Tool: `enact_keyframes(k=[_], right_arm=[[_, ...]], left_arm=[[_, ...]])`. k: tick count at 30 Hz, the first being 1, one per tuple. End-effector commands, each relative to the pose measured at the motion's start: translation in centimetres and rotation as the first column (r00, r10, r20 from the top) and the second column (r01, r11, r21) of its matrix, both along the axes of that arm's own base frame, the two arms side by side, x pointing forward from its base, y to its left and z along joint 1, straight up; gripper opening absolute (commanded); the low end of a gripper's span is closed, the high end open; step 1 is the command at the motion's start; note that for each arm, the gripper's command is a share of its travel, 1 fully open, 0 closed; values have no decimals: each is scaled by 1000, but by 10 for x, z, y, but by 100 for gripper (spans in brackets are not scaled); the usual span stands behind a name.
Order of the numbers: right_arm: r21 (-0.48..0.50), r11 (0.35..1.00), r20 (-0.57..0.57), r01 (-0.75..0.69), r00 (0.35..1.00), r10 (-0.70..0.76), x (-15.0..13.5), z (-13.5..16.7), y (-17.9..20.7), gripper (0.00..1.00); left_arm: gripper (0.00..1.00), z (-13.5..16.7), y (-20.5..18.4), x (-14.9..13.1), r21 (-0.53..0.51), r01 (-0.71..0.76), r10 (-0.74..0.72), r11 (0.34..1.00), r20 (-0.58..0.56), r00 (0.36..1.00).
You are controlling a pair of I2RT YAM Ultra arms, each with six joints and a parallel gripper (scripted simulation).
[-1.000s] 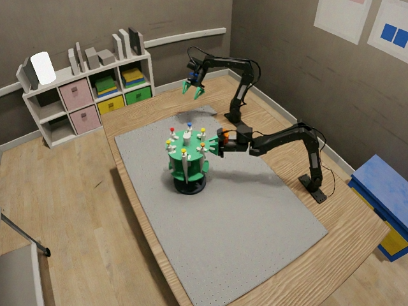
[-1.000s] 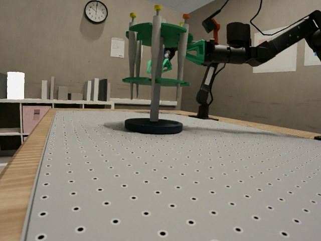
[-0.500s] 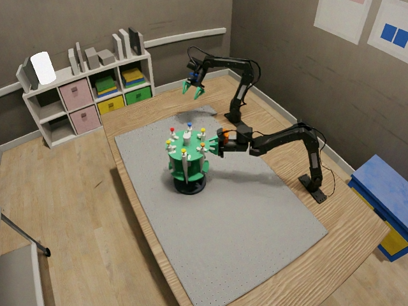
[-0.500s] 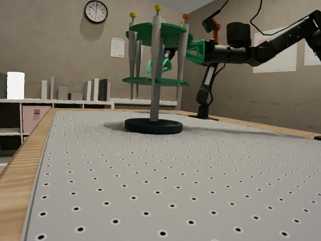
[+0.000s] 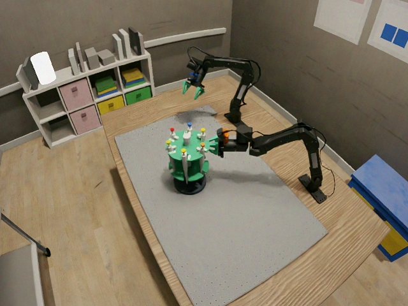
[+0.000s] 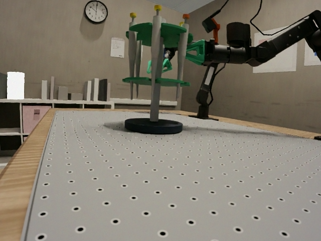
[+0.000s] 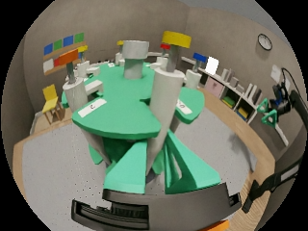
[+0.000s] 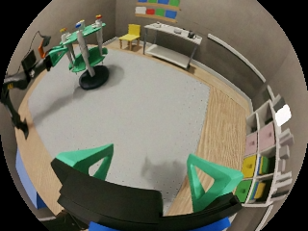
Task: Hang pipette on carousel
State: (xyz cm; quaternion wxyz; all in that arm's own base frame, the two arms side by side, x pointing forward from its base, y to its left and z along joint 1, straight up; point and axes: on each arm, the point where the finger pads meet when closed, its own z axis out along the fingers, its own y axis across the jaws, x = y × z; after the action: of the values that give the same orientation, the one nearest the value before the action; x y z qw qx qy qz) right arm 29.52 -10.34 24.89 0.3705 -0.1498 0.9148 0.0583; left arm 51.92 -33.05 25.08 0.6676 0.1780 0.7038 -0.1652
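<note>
The green carousel stands on a dark round base, with pipettes around its rim. My left gripper is shut on a yellow-button pipette. It holds the pipette nearly upright at the carousel's edge, in a gap of the top plate, between the orange-button pipette and the blue-button pipette. The held pipette's hook and the rail are hidden, and its printed volume is unreadable. My right gripper is open and empty, high behind the carousel.
A white slot label lies left of the held pipette and another label to its right; their figures are unclear. The carousel stands on a grey perforated board on the wooden table. Neighbouring pipettes hang close to my left fingers.
</note>
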Motion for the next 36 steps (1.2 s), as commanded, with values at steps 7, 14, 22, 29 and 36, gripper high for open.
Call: enact_keyframes(k=[7,14,22,29,36], right_arm=[[3,1000,23,-8,1000,8,3,4,-3,100],[3,1000,23,-8,1000,8,3,4,-3,100],[3,1000,23,-8,1000,8,3,4,-3,100],[3,1000,23,-8,1000,8,3,4,-3,100],[3,1000,23,-8,1000,8,3,4,-3,100]], left_arm=[[12,59,-2,-3,-68,6,1,998,104,995],[12,59,-2,-3,-68,6,1,998,104,995],[12,31,-8,1,-37,-179,181,983,54,982],[12,58,7,2,-83,-226,233,971,90,968],[12,58,7,2,-83,-226,233,971,90,968]])
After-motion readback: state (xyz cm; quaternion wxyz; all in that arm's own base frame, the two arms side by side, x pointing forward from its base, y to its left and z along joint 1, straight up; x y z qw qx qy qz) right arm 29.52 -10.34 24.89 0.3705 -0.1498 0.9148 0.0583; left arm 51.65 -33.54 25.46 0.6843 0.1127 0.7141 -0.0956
